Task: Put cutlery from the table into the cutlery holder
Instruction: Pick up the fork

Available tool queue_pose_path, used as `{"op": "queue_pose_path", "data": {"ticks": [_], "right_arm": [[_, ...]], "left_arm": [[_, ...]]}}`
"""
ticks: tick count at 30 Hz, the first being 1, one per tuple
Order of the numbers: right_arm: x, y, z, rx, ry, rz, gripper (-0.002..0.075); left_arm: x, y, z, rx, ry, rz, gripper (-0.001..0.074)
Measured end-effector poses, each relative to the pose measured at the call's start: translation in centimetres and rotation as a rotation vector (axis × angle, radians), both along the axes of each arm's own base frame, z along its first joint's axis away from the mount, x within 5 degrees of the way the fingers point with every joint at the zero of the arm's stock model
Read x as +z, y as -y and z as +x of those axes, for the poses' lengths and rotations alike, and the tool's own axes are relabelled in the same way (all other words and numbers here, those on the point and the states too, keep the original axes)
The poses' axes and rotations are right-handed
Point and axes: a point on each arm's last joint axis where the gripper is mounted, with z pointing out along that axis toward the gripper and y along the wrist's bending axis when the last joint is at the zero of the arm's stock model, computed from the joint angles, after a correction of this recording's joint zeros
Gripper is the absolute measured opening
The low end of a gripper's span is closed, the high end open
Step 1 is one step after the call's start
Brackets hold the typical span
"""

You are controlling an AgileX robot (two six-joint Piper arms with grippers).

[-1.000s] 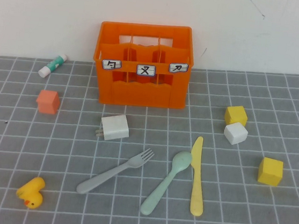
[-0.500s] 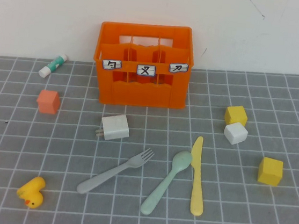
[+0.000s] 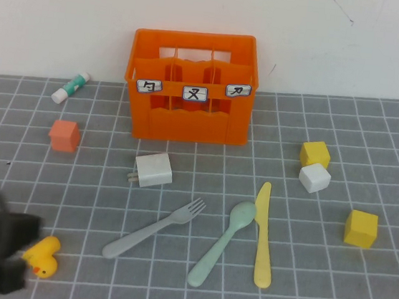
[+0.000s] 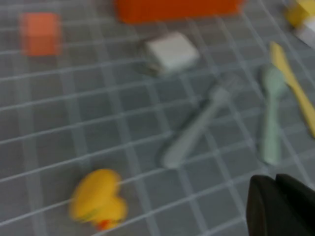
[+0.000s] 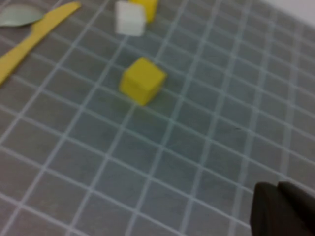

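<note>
Left gripper [image 3: 0, 257]: hovering at near-left edge beside the yellow duck [image 3: 42, 256]; finger state not discernible.
Fork [image 3: 153, 228]: lying flat on table [image 3: 356, 297], near centre; looking light, stiff, slick; handle middle suiting a pinch.
Spoon [image 3: 220, 243], knife [image 3: 263, 233]: lying just right of fork.
Cutlery holder [image 3: 191, 87]: standing far centre.
Right gripper [image 5: 285, 209]: out of the high view; finger state not discernible.

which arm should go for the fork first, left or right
Probably the left. The left pincer is at the table's near left by the yellow duck, close to the fork. The right pincer looks over the yellow cube, farther away.
</note>
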Motion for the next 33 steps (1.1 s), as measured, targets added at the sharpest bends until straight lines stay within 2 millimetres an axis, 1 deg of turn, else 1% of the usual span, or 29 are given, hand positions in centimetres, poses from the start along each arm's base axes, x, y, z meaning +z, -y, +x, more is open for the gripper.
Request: {"op": "queue_pose_path", "data": {"ticks": [3, 5, 8, 10, 12, 15, 20, 22, 23, 24, 27, 29, 30, 33], "right_arm": [[-1.3, -0.7, 1.0, 0.089, -0.034, 0.03, -0.0003], [-2.4, -1.1, 1.3, 0.135, -0.022, 0.051, -0.0003], [-3.5, -1.7, 1.3, 0.191, -0.001, 0.088, -0.0003], [-3.5, -1.9, 1.3, 0.225, 0.029, 0.08, -0.0003], [-3.4, -1.9, 1.4, 0.235, 0.053, 0.075, -0.0003], [-3.3, -1.9, 1.6, 0.228, 0.075, 0.069, -0.0003], [-3.6, -1.8, 1.6, 0.225, 0.075, 0.065, -0.0003], [-3.7, -1.8, 1.6, 0.225, 0.075, 0.065, -0.0003], [-3.7, -1.8, 1.6, 0.224, 0.075, 0.067, -0.0003], [-3.7, -1.8, 1.6, 0.224, 0.075, 0.067, -0.0003], [-3.7, -1.8, 1.6, 0.224, 0.075, 0.069, -0.0003], [-3.7, -1.8, 1.6, 0.224, 0.075, 0.069, -0.0003], [-3.7, -1.8, 1.6, 0.224, 0.075, 0.069, -0.0003], [-3.7, -1.9, 1.6, 0.224, 0.076, 0.071, -0.0003]], "left_arm": [[-0.3, 1.4, 2.1, -0.156, -0.036, -0.046, -0.0001], [-0.4, 1.8, 3.8, -0.198, -0.032, -0.058, -0.0001], [-0.8, 2.3, 6.9, -0.234, -0.019, -0.021, -0.0001], [-0.7, 3.0, 8.6, -0.271, -0.026, 0.007, -0.0001], [-1.1, 4.3, 10.2, -0.323, -0.062, 0.054, -0.0001], [-2.0, 6.2, 11.7, -0.374, -0.119, 0.142, -0.0001], [-3.9, 8.6, 13.6, -0.422, -0.185, 0.341, 0.0005], [-4.6, 9.7, 14.2, -0.459, -0.193, 0.414, 0.0038], [-5.0, 10.3, 14.5, -0.479, -0.196, 0.45, 0.0073], [-5.4, 10.7, 14.8, -0.493, -0.197, 0.481, 0.0118], [-6.8, 12.2, 16.1, -0.517, -0.219, 0.547, 0.0293], [-7.9, 13.0, 17.0, -0.511, -0.253, 0.57, 0.0378], [-8.4, 13.3, 17.5, -0.5, -0.271, 0.576, 0.0406], [-9.6, 13.8, 18.8, -0.469, -0.333, 0.587, 0.0435]]}}
